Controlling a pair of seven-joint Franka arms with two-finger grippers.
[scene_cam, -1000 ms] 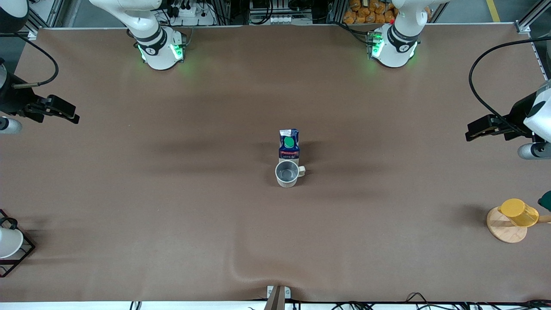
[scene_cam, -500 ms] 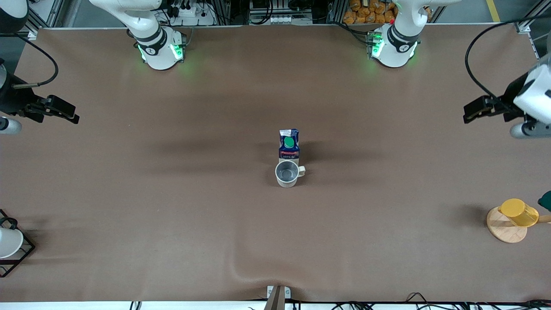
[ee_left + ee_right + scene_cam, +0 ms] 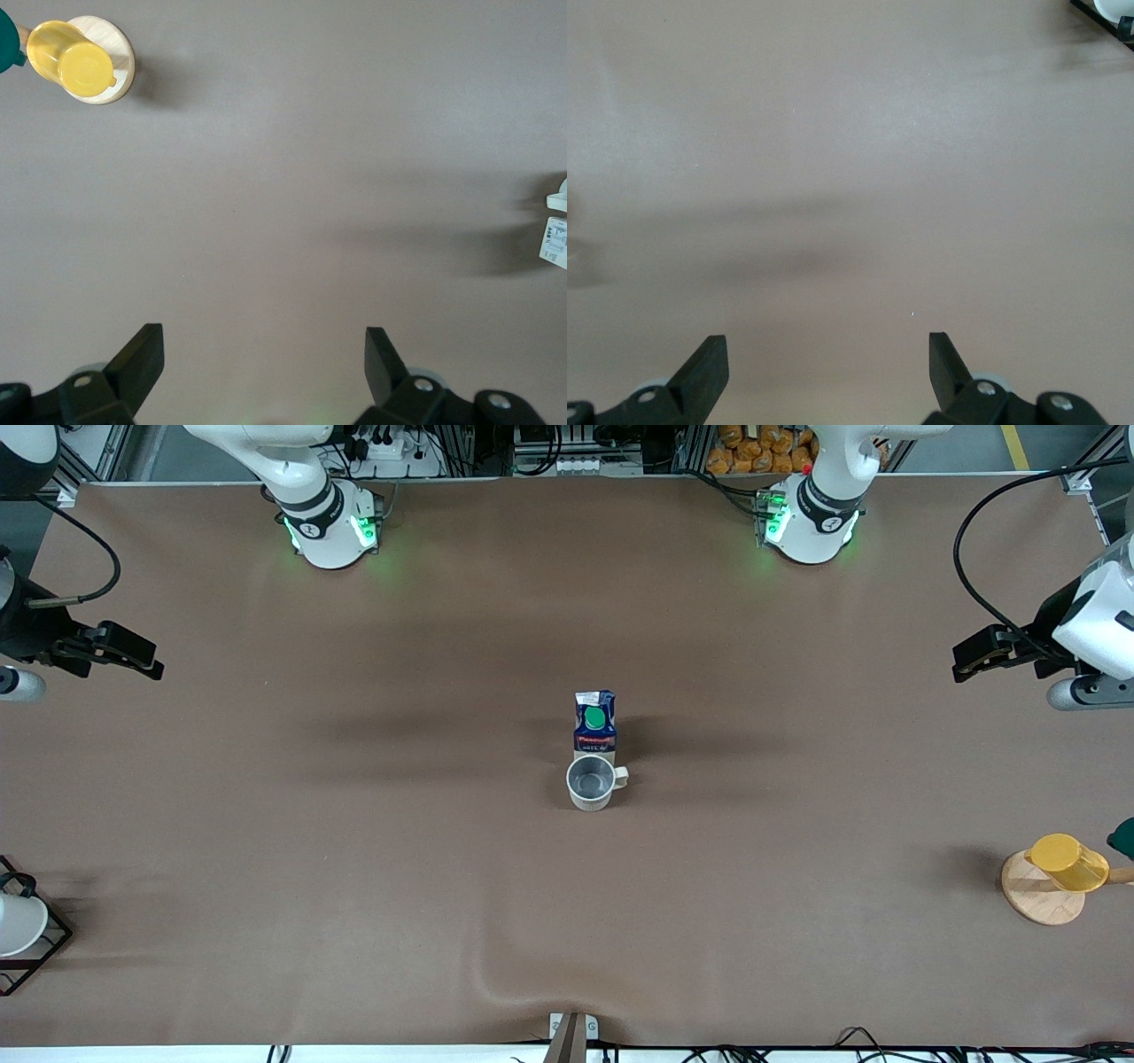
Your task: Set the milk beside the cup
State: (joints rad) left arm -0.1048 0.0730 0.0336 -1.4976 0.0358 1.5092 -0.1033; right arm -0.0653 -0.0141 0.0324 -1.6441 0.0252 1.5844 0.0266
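Note:
The milk (image 3: 594,723), a dark blue carton with a green cap, stands upright mid-table, touching or nearly touching the beige-grey cup (image 3: 592,783), which sits just nearer the front camera with its handle toward the left arm's end. Only a white edge of the milk (image 3: 554,243) shows in the left wrist view. My left gripper (image 3: 968,659) hangs open and empty over the table's left-arm end (image 3: 264,350). Open and empty too, my right gripper (image 3: 142,661) hovers over the right-arm end (image 3: 828,354), waiting.
A yellow cup (image 3: 1067,861) (image 3: 69,57) lies on a round wooden base (image 3: 1041,895) at the left arm's end. A white cup in a black wire rack (image 3: 22,930) sits at the right arm's end. The brown table cover (image 3: 354,850) has a wrinkle near its front edge.
My left gripper has drifted toward the bases' edge of the table, staying open. The milk, the cup and the right arm have not moved.

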